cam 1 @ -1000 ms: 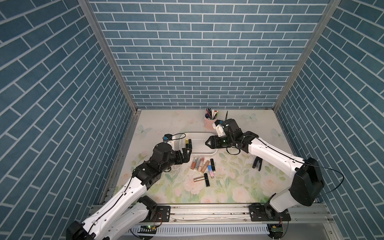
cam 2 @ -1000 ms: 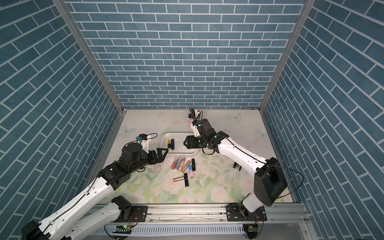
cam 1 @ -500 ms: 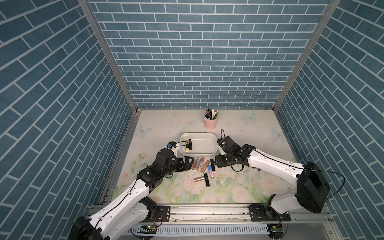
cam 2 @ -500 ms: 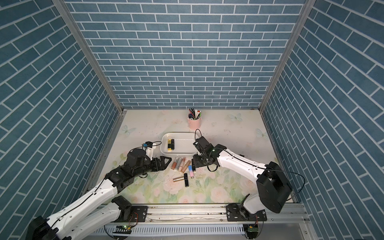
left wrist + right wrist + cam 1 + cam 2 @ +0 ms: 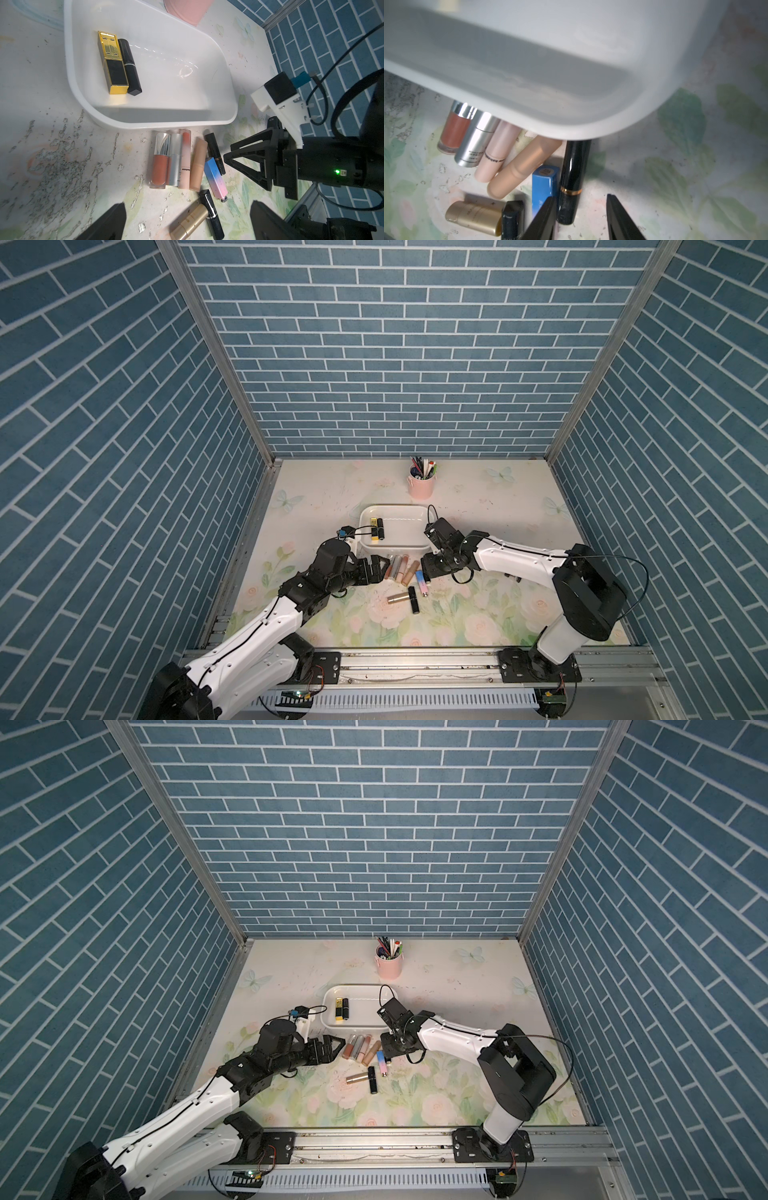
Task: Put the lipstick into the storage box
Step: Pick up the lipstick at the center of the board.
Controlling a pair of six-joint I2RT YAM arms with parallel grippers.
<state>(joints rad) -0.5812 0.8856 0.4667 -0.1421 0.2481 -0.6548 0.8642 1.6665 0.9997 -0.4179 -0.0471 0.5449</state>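
The storage box (image 5: 405,536) sat just above the middle of the floral table (image 5: 478,614) in both top views, below the pink pen cup (image 5: 420,487). Two pieces already lay side by side at its left end: a gold-and-black square lipstick (image 5: 113,62) and a round black lipstick (image 5: 129,66). The others lay loose on the table along the box's lower edge (eight, as far as I could count): a coral gloss (image 5: 159,166), a silver tube (image 5: 174,164), a pale pink tube (image 5: 185,158), a beige tube (image 5: 198,166), a blue-to-pink square tube (image 5: 215,178) and a black lipstick with a gold band (image 5: 572,166). A gold tube (image 5: 191,222) and a black tube (image 5: 211,212) lay lower still. The right gripper (image 5: 581,196) was low at the row's right end, its jaws partly apart and straddling the near end of the gold-banded lipstick. One finger was just beside it and the other stood clear, so nothing was clamped. The left gripper (image 5: 337,1048) sat at the row's left end, spread wide and holding nothing.
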